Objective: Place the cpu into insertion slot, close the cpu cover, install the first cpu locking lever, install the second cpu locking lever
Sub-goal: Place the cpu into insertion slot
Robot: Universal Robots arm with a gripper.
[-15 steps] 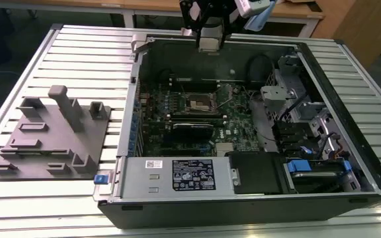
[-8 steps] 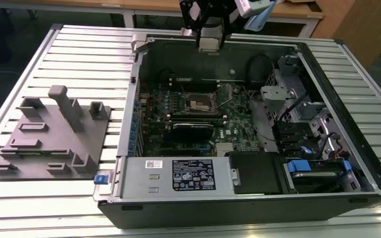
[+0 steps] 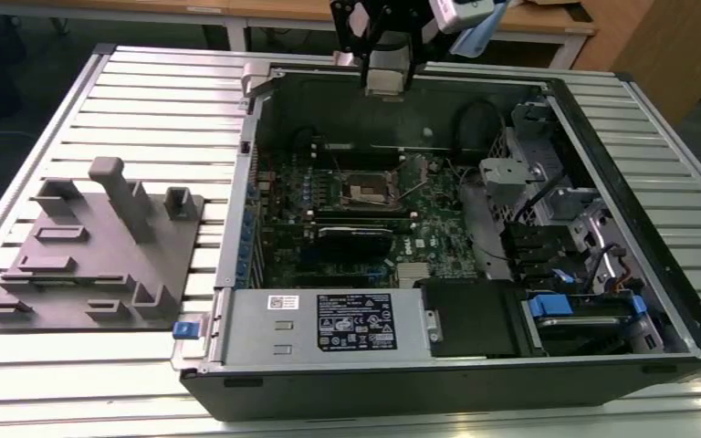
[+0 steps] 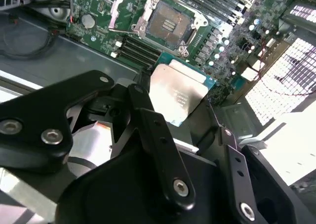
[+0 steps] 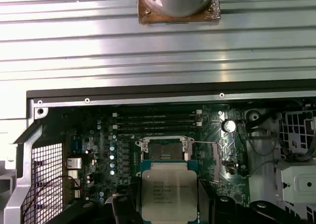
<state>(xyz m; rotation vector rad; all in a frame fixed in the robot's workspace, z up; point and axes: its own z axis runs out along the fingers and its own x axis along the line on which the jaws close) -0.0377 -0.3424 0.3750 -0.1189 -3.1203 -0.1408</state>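
Cpu [image 5: 169, 189] sits clamped in the claw [image 5: 169, 210], whose black fingers [image 5: 123, 206] press on two opposite edges. It hangs in the air above the open computer case [image 3: 235, 228], which rests on the ribbed metal surface [image 3: 143, 91]. It is clear of the green circuit board [image 4: 98, 11] and not yet in the insertion slot [image 5: 165, 152]. In both wrist views the slot lies open below and apart from the chip, its pale centre exposed.

The chip is a small flat square with a silver-grey metal lid bearing faint print, seated on a thin greenish carrier whose rim shows around the lid. It is probably light and stiff. The smooth metal top could slip, and the hidden underside with its contacts is likely fragile, as is the slot's fine grid. Holding it by the side edges, as the claw does, looks like the safe grip, since it keeps the faces untouched and the chip level.
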